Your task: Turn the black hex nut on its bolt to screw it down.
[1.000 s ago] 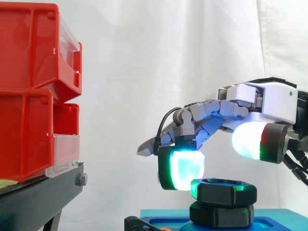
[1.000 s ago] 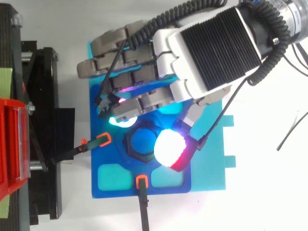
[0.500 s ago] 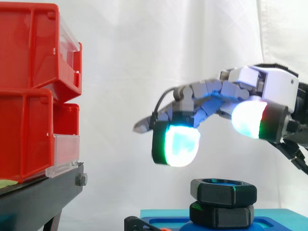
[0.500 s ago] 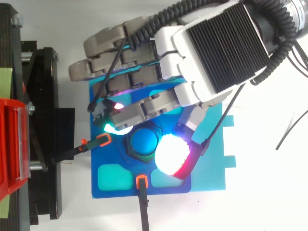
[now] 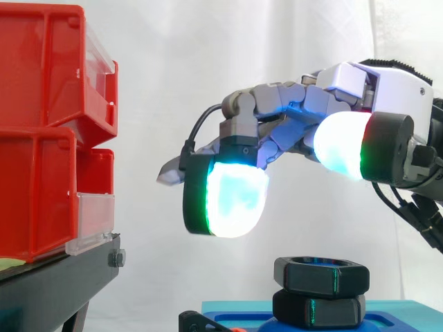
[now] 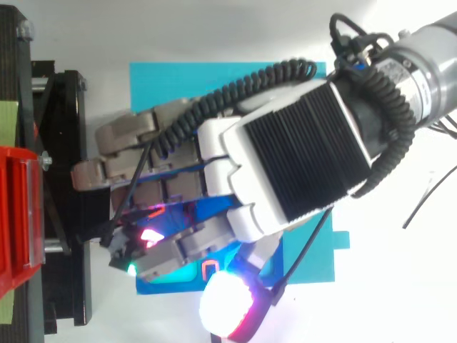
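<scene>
The black hex nut sits level on a second black hex piece, low and right of centre in the side view. Both rest on a blue fixture plate, and nothing touches the nut. The robot's hand hovers above it, fingers apart and loosely bent, gripping nothing. One glowing fingertip hangs to the nut's upper left, and the thumb's pad sits higher, over its right side.

To turn the nut well, the hand would probably need to centre over the bolt's axis and come down until its pads bracket opposite flats. It would then pinch lightly and rotate about the vertical. A tilted or off-centre grip risks slipping off the flats or binding the thread. The two hex pieces look almost in contact, so little travel may remain.

From above, the hand covers the nut. The plate's far strip, near edge and right side and an orange-tipped clamp near the thumb can be seen. The bolt cannot be made out in the side view, where the lower edge cuts off the plate. The red bins on their black stand are well to the left, and the white desk lies to the right.
</scene>
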Available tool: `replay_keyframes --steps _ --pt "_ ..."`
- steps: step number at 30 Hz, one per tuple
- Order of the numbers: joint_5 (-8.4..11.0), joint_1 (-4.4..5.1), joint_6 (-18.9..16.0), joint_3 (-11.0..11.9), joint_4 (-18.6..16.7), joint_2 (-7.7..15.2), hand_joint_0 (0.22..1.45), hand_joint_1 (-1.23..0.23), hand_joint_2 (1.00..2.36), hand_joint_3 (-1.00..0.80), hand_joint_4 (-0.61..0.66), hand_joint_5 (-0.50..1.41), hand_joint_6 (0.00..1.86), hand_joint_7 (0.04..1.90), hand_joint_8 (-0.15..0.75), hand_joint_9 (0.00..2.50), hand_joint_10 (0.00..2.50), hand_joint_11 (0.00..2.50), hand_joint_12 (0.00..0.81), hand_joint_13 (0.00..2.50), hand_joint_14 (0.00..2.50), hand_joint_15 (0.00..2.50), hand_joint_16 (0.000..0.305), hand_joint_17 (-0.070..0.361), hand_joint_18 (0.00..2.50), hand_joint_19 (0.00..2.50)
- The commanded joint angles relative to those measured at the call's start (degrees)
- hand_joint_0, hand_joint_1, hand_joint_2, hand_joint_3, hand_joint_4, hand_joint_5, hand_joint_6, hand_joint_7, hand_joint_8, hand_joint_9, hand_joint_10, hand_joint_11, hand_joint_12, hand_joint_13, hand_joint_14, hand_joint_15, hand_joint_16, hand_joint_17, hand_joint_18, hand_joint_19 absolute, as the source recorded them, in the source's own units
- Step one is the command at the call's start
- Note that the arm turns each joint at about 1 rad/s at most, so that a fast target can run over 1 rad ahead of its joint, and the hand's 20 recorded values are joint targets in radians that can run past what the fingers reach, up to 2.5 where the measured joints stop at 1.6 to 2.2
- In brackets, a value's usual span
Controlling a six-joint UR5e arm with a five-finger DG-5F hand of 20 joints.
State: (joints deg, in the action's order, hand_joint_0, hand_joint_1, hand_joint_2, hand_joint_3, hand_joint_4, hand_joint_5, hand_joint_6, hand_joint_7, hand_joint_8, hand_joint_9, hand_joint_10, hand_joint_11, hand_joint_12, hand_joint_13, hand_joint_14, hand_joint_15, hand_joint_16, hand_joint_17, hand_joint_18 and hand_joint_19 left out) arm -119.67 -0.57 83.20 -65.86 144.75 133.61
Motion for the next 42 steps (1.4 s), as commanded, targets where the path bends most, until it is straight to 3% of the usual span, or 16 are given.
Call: replay_keyframes --steps 1,8,18,35,42 --pt "1.28 1.10 0.3 0.0 1.7 0.0 0.50 -0.21 1.00 -0.50 -0.01 0.03 0.51 1.28 0.285 0.91 0.01 0.13 0.327 0.57 0.00 0.01 0.051 0.114 0.41 0.53" --pt "2.86 2.15 1.5 -0.1 3.9 0.0 0.50 -0.21 1.00 -0.50 0.01 0.02 0.51 1.26 0.282 0.92 0.01 0.15 0.329 0.57 0.00 0.01 0.051 0.114 0.41 0.54" --pt "2.86 2.33 1.9 -0.1 5.7 0.1 0.50 -0.21 1.00 -0.50 0.07 0.01 0.51 1.23 0.283 0.92 0.01 0.14 0.325 0.56 0.00 0.01 0.051 0.114 0.41 0.54" --pt "2.24 1.27 2.7 -0.2 6.1 0.1 0.50 -0.22 1.00 -0.50 0.14 0.00 0.51 1.24 0.280 0.93 0.01 0.15 0.326 0.57 0.00 0.01 0.050 0.113 0.41 0.54" --pt "1.63 0.57 2.8 -1.6 5.7 0.0 0.50 -0.22 1.00 -0.50 0.15 0.00 0.50 1.27 0.283 0.95 0.01 0.15 0.323 0.57 0.00 0.01 0.050 0.113 0.42 0.54"
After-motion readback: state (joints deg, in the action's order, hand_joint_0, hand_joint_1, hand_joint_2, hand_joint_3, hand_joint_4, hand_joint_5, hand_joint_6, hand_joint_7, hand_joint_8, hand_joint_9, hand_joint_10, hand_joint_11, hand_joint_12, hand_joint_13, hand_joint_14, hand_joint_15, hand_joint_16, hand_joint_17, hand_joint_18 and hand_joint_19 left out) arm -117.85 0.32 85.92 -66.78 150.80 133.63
